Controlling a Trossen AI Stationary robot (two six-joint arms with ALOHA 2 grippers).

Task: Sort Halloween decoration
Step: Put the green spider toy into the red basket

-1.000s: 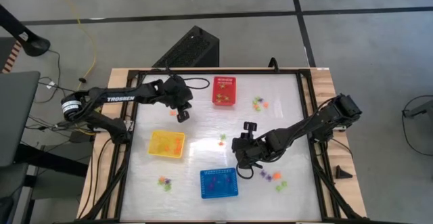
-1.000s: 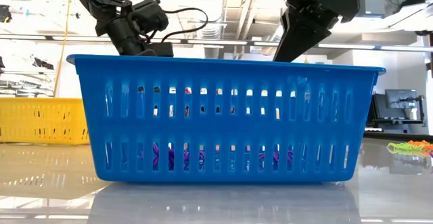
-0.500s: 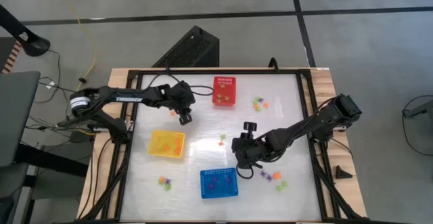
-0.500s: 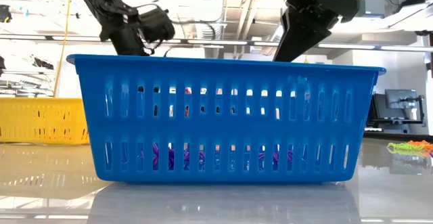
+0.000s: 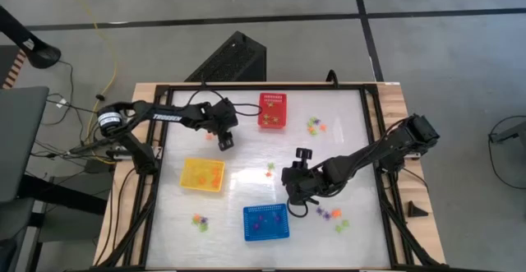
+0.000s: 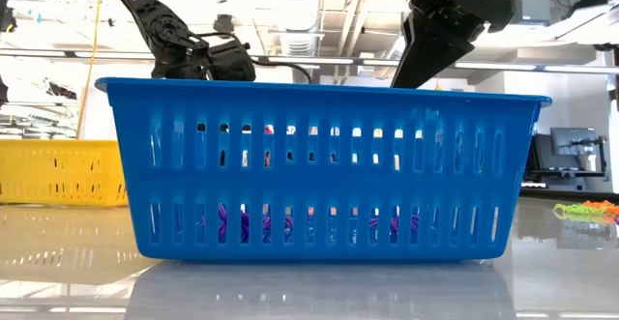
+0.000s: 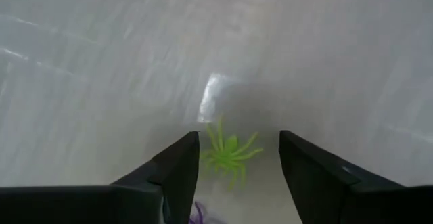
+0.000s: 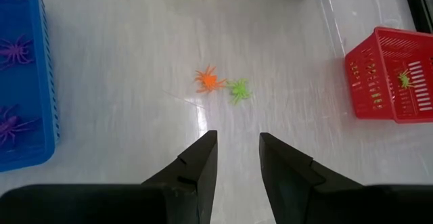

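My left end effector (image 5: 223, 140) sits over the surface (image 5: 246, 182) between the red basket (image 5: 273, 110) and the yellow basket (image 5: 202, 174), fingers (image 7: 177, 173) spread apart with nothing between them; in the left wrist view a light green spider (image 7: 229, 154) lies on the surface in the gap between the two fingers, and a bit of purple (image 7: 197, 214) shows at the frame edge. My right end effector (image 5: 297, 191) is near the middle of the surface, just beside the blue basket (image 5: 265, 222); its fingers (image 8: 196, 164) stand partly apart and hold nothing. Ahead of it an orange spider (image 8: 209, 80) and a green spider (image 8: 237, 89) lie side by side, almost touching (same pair shows in the high view near the middle). Blue basket has purple spiders (image 8: 13, 50) inside, red basket has several green ones (image 8: 404, 79), yellow basket has orange pieces (image 5: 210, 174). More loose trinkets (image 5: 316, 126) lie beside the red basket, others (image 5: 332, 216) close to the right end effector, and a few (image 5: 200, 221) past the yellow basket
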